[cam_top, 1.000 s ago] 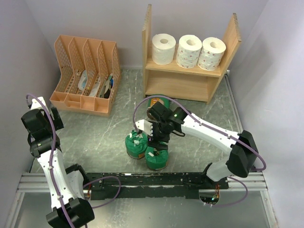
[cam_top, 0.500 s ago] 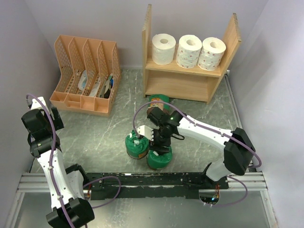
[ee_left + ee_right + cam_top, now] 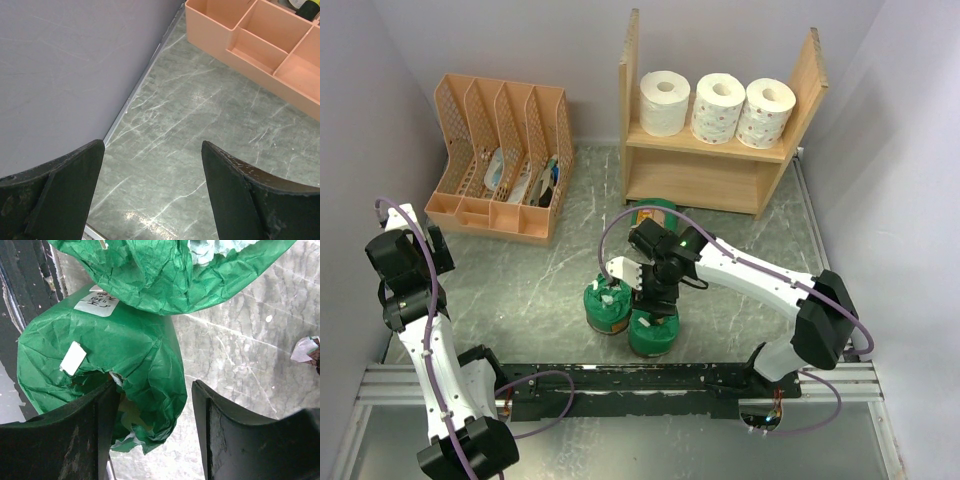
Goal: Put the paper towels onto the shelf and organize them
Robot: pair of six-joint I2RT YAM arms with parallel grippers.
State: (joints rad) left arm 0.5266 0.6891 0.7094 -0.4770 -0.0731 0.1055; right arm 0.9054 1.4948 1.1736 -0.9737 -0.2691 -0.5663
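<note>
Your right gripper [image 3: 154,390] points down over the nearer green roll [image 3: 652,337]. Its jaws are about half open with the roll's crinkled side between them, not closed on it. A second green roll [image 3: 607,306] stands against that one on its left. A third green roll [image 3: 656,209] sits on the table [image 3: 530,290] just in front of the wooden shelf [image 3: 705,150]. Three white rolls [image 3: 718,107] line the shelf's upper board. Your left gripper [image 3: 152,165] hangs open and empty near the orange file organizer [image 3: 500,160].
</note>
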